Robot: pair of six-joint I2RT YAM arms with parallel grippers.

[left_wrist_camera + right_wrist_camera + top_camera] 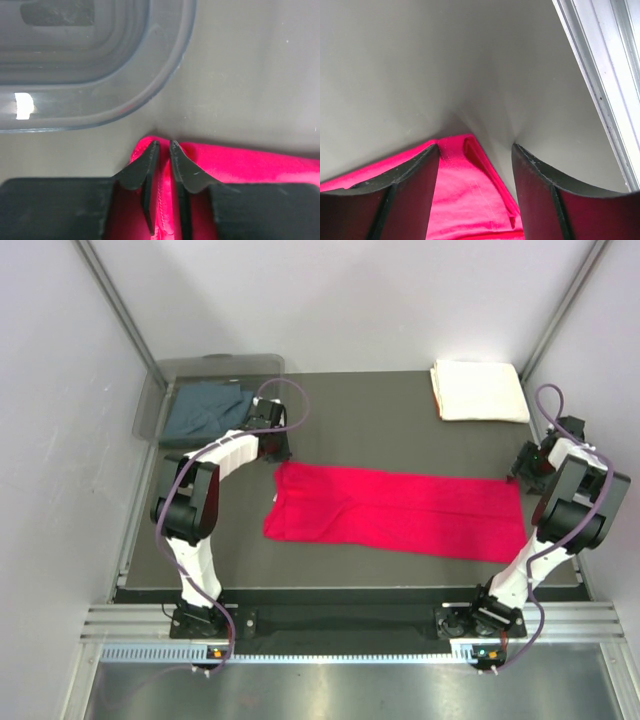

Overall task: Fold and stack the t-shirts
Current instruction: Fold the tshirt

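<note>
Red t-shirt [395, 512]: soft, light, limp; I judged its far corners the best hold.
Left gripper [163, 146]: pinched together on one corner.
Right gripper [475, 146]: apart, straddling the other.

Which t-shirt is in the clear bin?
The slate blue-grey t-shirt, far left. The red t-shirt lies spread out in the middle; the cream-white t-shirt sits folded, far right.
</note>
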